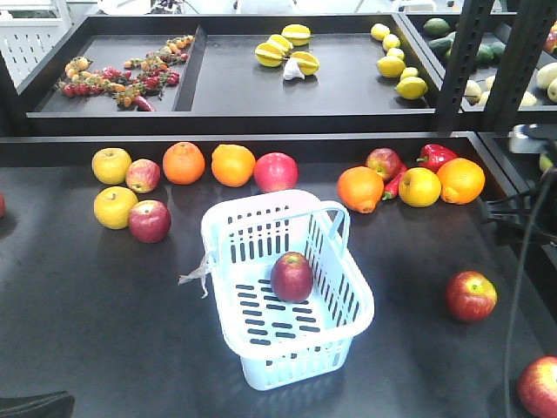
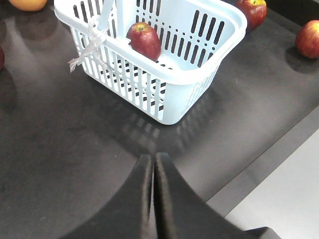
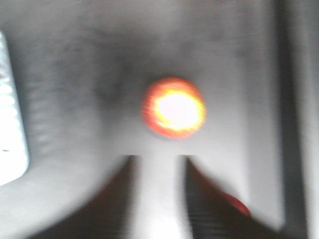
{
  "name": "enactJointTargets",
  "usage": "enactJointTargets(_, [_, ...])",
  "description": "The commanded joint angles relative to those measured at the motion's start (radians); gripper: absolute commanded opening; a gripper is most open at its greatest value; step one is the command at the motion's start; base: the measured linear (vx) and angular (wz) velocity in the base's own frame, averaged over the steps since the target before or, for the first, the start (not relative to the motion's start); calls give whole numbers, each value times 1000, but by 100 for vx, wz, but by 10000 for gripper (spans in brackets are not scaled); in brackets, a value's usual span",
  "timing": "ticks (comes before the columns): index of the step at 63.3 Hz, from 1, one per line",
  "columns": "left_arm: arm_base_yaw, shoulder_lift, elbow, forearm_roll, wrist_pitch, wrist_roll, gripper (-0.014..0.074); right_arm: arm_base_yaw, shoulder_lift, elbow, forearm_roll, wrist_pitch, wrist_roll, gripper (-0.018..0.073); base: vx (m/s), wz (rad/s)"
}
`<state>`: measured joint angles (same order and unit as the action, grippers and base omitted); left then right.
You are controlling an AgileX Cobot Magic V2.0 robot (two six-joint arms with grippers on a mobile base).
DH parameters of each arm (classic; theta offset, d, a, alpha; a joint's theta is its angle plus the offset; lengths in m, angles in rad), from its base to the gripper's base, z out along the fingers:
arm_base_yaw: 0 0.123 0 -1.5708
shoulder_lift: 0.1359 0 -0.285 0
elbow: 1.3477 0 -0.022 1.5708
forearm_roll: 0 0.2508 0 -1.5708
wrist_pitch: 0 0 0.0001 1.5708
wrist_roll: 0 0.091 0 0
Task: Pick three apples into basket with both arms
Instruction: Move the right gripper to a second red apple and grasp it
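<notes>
The pale-blue basket (image 1: pixel 348 296) stands mid-table with one dark-red apple (image 1: pixel 291 276) on its floor. A second apple (image 1: pixel 471 295) lies on the table to its right, and a third (image 1: pixel 541 386) at the bottom right corner. In the left wrist view my left gripper (image 2: pixel 152 158) is shut and empty, hovering over bare table short of the basket (image 2: pixel 199 74) and its apple (image 2: pixel 144 40). The right wrist view is blurred. My right gripper (image 3: pixel 158 162) is open there, with an apple (image 3: pixel 173 108) just ahead of its fingertips and apart from them. Another red apple (image 3: pixel 239 205) peeks from behind the right finger.
Oranges (image 1: pixel 184 162), yellow apples (image 1: pixel 111 165), pinkish apples (image 1: pixel 276 171) and a red pepper (image 1: pixel 437 156) line the back of the table. Trays behind hold star fruit (image 1: pixel 287 50) and lemons (image 1: pixel 396 61). A black shelf post (image 1: pixel 457 61) rises at right. The table's front edge (image 2: pixel 269 159) is near my left gripper.
</notes>
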<state>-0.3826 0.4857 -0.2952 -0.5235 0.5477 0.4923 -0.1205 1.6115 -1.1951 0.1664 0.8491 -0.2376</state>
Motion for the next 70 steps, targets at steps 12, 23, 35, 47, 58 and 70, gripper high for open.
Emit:
enactJointTargets(12, [-2, 5, -24, -29, -58, -7, -7, -8, 161, -142, -14, 0, 17, 728, 0, 0])
enactJointTargets(23, [-2, 5, -24, -29, -58, -7, -7, -8, 275, -213, -35, 45, 24, 705, 0, 0])
enactJointTargets(35, [-2, 5, -24, -29, -58, -7, -7, -8, 374, -258, -46, 65, 46, 674, 0, 0])
enactJointTargets(47, [-2, 5, -24, -29, -58, -7, -7, -8, 445, -266, -83, 51, 77, 660, 0, 0])
enactJointTargets(58, [-2, 5, -24, -29, -58, -7, -7, -8, 493, -266, -86, 29, 78, 653, 0, 0])
enactJointTargets(70, [-2, 5, -24, -29, -58, -7, -7, -8, 522, -266, -87, 3, 79, 636, 0, 0])
